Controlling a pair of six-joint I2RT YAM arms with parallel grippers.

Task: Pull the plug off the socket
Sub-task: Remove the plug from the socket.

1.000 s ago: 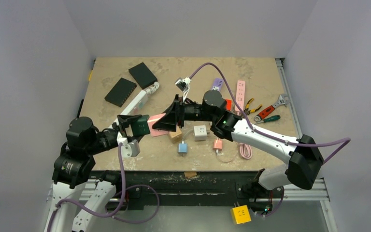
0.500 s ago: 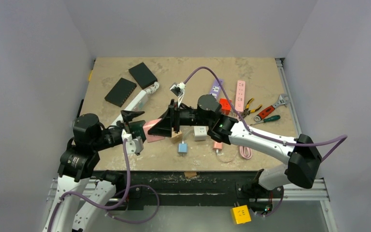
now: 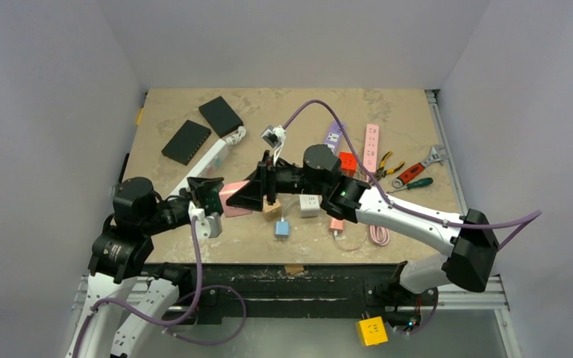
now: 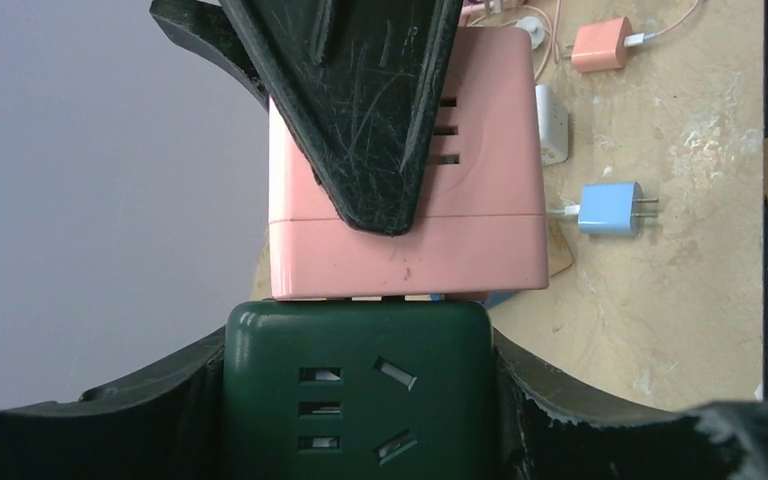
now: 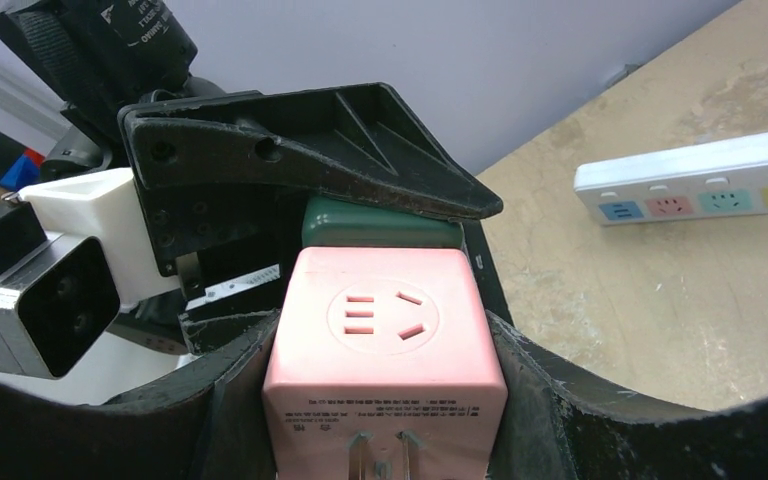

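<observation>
Aloft, pink cube (image 4: 460, 250) edge-to-edge against green cube (image 4: 355, 400), above table's (image 3: 160, 112) left half.

Beige table (image 3: 268, 104): black box (image 3: 186, 142), second black box (image 3: 221, 115), white strip (image 3: 213, 156), pink strip (image 3: 371, 147), pliers (image 3: 384, 162), blue charger (image 3: 282, 228).

1. No way in between green cube (image 4: 355, 390) and pink cube (image 4: 405, 240): set close together, barely a slit.
2. Crowded below on the table (image 3: 268, 101): tan block (image 3: 271, 211), white adapter (image 3: 310, 204), blue charger (image 3: 282, 228), pink charger (image 3: 336, 223).
3. Hemmed at back left by two black boxes (image 3: 186, 142) and white strip (image 3: 213, 156); at right by pink strip (image 3: 372, 147), pliers (image 3: 385, 164), wrench (image 3: 424, 164).
4. Open at back centre, beneath the arching purple cable (image 3: 321, 104).
</observation>
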